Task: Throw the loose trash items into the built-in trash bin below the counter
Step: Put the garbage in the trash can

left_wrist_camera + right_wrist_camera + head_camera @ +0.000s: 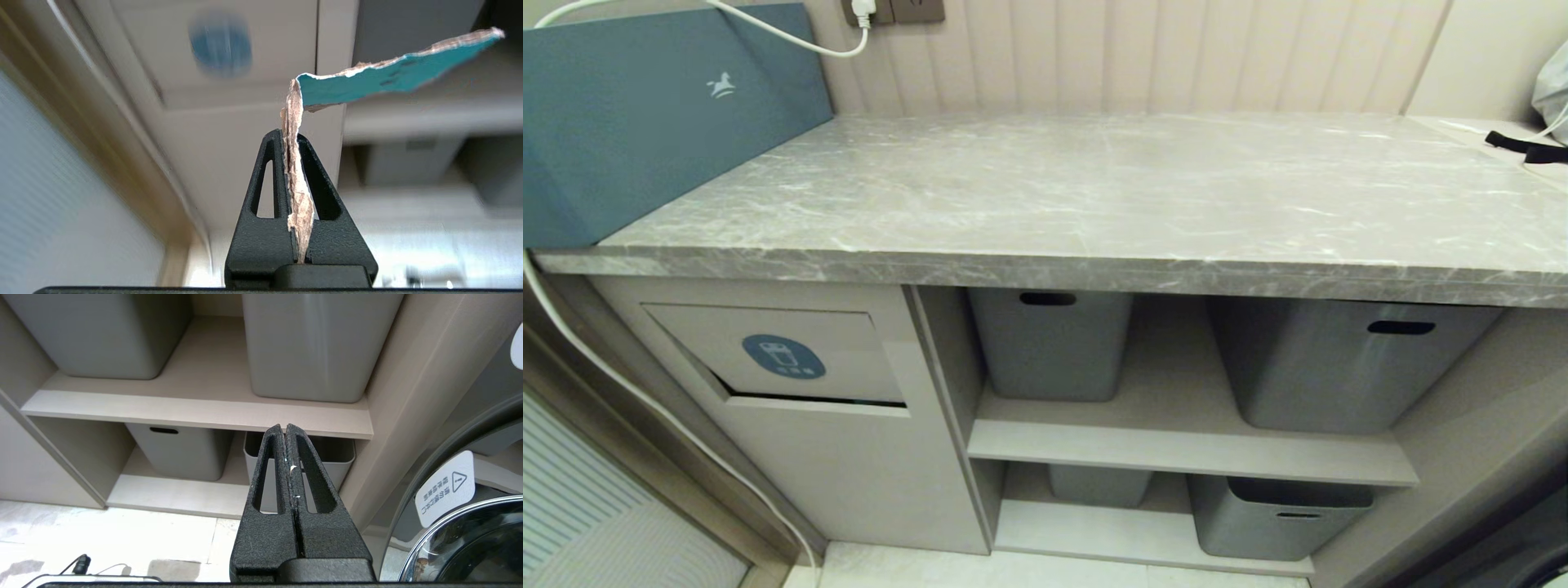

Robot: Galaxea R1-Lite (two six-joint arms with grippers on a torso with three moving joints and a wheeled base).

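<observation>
- The left gripper (291,141), below the tabletop (1094,188) and out of the head view, has its fingers (314,183) clamped on a torn cardboard scrap (367,77), its teal-blue face folding out to one side above the tips.
- The built-in trash bin (792,359) sits at the left end of the cabinet, its flap with the round blue icon tipped slightly open along the lower edge.
- No other scraps show on the tabletop, so this looks like the last or only piece in play.
- To do it well, the arm should bring the scrap squarely to the flap, push the flap inward with the leading edge or fingertips, and release only once the cardboard is past the lip.
- The sideways-jutting teal fold could catch the flap frame; enter centred.
- The right gripper (286,426) hangs parked, fingers pressed together and empty, facing the grey baskets (306,343) on the shelf (196,404).
</observation>
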